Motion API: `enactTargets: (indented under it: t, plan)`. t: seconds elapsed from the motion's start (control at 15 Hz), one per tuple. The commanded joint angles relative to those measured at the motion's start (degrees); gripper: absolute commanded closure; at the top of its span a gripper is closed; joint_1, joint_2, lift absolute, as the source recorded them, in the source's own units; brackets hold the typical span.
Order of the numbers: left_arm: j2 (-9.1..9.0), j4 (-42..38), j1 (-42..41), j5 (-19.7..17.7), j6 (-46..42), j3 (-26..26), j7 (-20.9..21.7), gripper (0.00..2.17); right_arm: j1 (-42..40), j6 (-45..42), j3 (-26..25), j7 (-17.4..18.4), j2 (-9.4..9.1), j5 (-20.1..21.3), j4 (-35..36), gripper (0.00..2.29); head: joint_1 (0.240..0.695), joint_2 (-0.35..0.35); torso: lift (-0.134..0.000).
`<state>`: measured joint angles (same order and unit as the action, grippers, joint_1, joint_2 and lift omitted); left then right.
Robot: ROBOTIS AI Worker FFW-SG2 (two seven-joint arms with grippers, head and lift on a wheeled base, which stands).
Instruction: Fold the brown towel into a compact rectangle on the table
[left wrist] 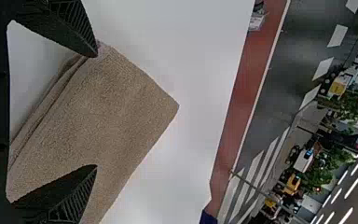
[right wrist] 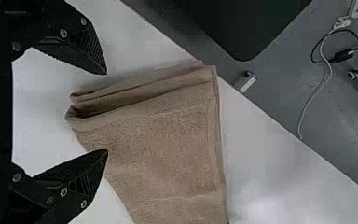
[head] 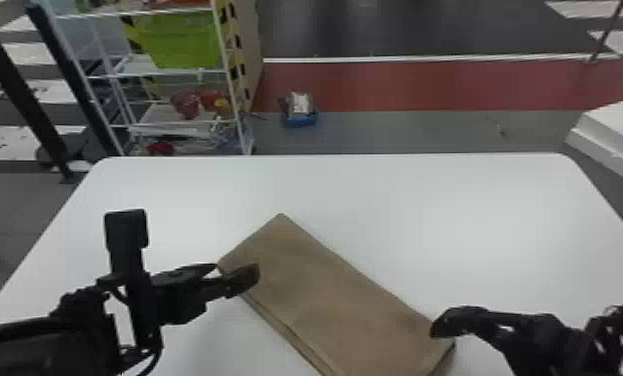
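Brown and flat, the towel (head: 325, 295) lies slantwise on the white bench (head: 425, 210). It is a long, thick strip, so I think the first folding is done and the short fold across the middle comes next.

The left hand (left wrist: 96, 111) is wide, with nothing held. One of its tips is by the towel's left corner, and the other is over the cloth. The right hand (right wrist: 106, 112) is wide too, and it is empty. It is close to the other end, where the layers (right wrist: 135, 95) sit in a stack with small gaps between them.

To do this fold well, the right hand should take all the layers at its end in one pinch. If it takes just the top one, the rest may stay behind and the strip may come undone. It should go low, but not push the cloth into a bump. The left hand could press softly near the middle, so the far half does not slide.

Then the right end should go up a little and over, slow and straight along the strip, until its corners sit on the corners at the other end. A crooked pull would make a twisted shape. Let go low down, so the soft layers do not spring or slip. A gentle pat can make the new edge flat.
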<state>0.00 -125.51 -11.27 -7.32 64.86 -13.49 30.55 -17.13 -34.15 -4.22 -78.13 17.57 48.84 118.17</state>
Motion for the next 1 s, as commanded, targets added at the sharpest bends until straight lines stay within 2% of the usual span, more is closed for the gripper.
enactTargets:
  t: [0.0,0.2,0.33,0.53,0.6,0.67,0.73,0.87,0.93]
  plan:
    - [-0.15,0.0,-0.5,-0.2,-0.6,-0.2,0.0,0.03,0.3,0.0,1.4,-0.2,-0.08,2.7,-0.9,0.34,0.695,0.081,-0.134]
    - [-0.15,0.0,-0.5,-0.2,-1.1,-0.4,0.0,0.03,0.8,0.0,2.5,-0.2,-0.34,3.4,-1.6,0.35,0.695,0.088,-0.134]
    - [-0.15,0.1,-0.5,-0.6,-1.3,-0.4,0.0,0.03,1.0,0.2,2.9,-0.2,-0.52,3.6,-2.0,0.49,0.695,0.093,-0.134]
    - [-0.15,0.3,-0.5,-0.8,-1.4,-0.5,0.0,0.03,1.5,1.8,3.8,-0.2,-0.69,3.8,-2.5,0.53,0.695,0.099,-0.134]
    - [-0.15,0.4,-0.5,-0.8,-1.4,-0.5,0.0,0.03,1.7,1.9,4.2,-0.2,-0.78,3.7,-2.9,0.82,0.695,0.1,-0.134]
    - [-0.15,0.4,-0.6,-0.8,-1.8,-0.5,0.0,0.03,1.8,1.9,4.4,-0.2,-0.96,3.5,-3.3,0.92,0.695,0.102,-0.134]
    - [-0.15,0.5,-0.5,-0.8,-1.8,-0.5,0.0,0.03,2.1,2.1,4.6,-0.2,-1.13,3.5,-3.6,0.92,0.695,0.104,-0.134]
    - [-0.15,0.7,-0.5,-0.9,-2.1,-0.5,0.0,0.03,2.4,2.5,5.3,-0.2,-1.22,4.1,-4.2,1.17,0.695,0.111,-0.134]
    - [-0.15,0.8,-0.6,-0.9,-2.1,-0.6,0.0,0.03,2.5,2.6,5.3,-0.2,-1.22,3.5,-4.1,1.18,0.695,0.112,-0.134]
